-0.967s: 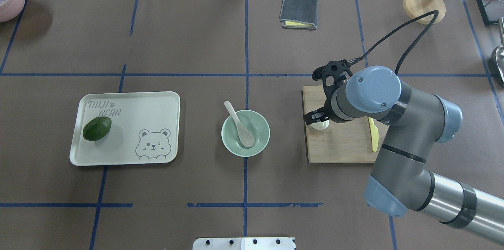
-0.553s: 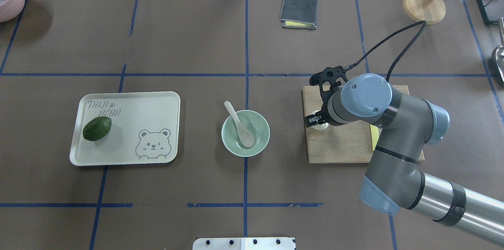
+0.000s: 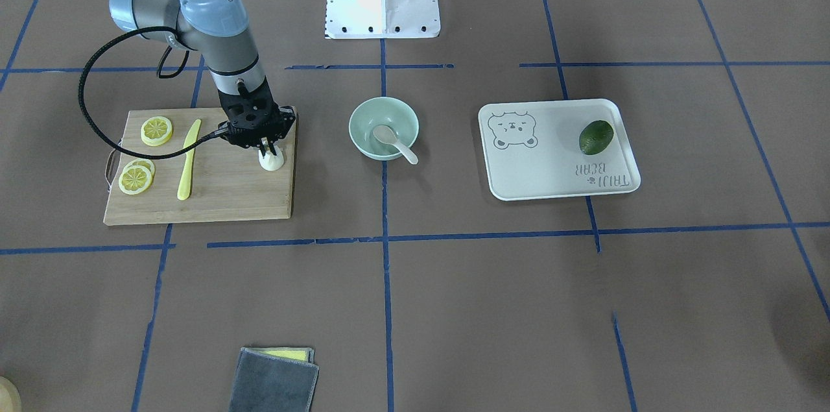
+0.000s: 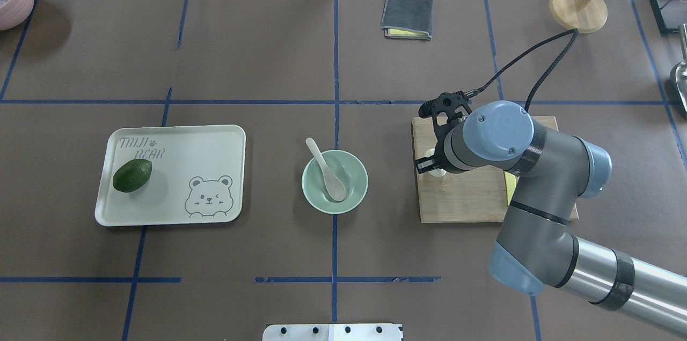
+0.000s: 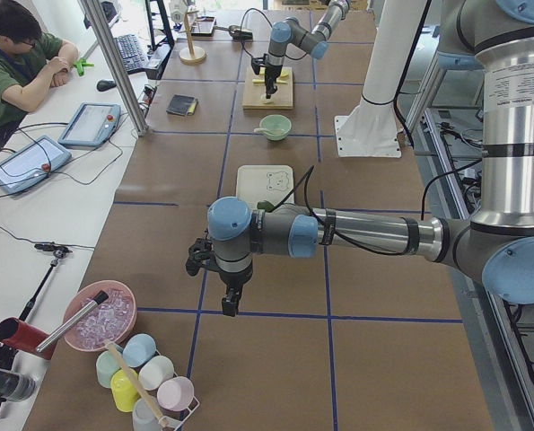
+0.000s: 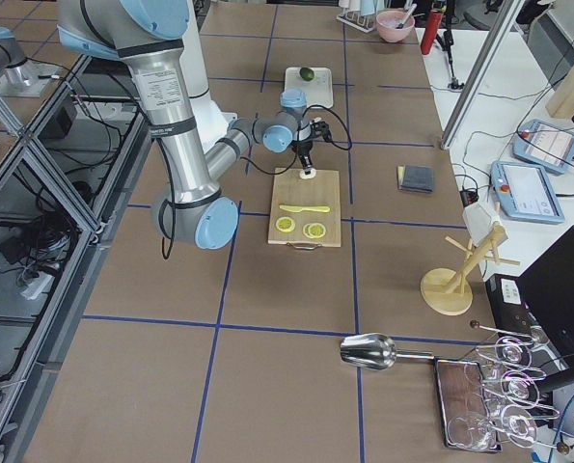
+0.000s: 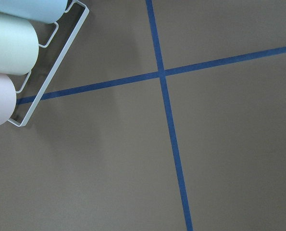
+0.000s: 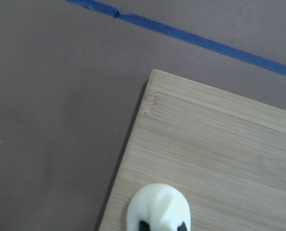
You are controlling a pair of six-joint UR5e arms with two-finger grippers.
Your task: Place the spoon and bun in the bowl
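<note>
Bun (image 3: 272, 163) pinched in right gripper (image 3: 268, 152), sitting on cutting board (image 3: 227, 198) (near edge)

The bowl (image 3: 399, 117) is plain pale mint green, the spoon (image 3: 394, 143) off-white, the bun (image 3: 271, 161) white. The cream tray (image 3: 551, 165) shows a grey bear outline; the avocado (image 3: 596, 137) is dark green. The brown table (image 3: 454, 308) is gridded with blue tape lines (image 3: 493, 236).

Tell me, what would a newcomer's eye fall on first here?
The right claw grips the white bun on the wooden board, on the robot's right. In the middle, the spoon already lies in the green bowl; an avocado sits on the tray at the left.
</note>
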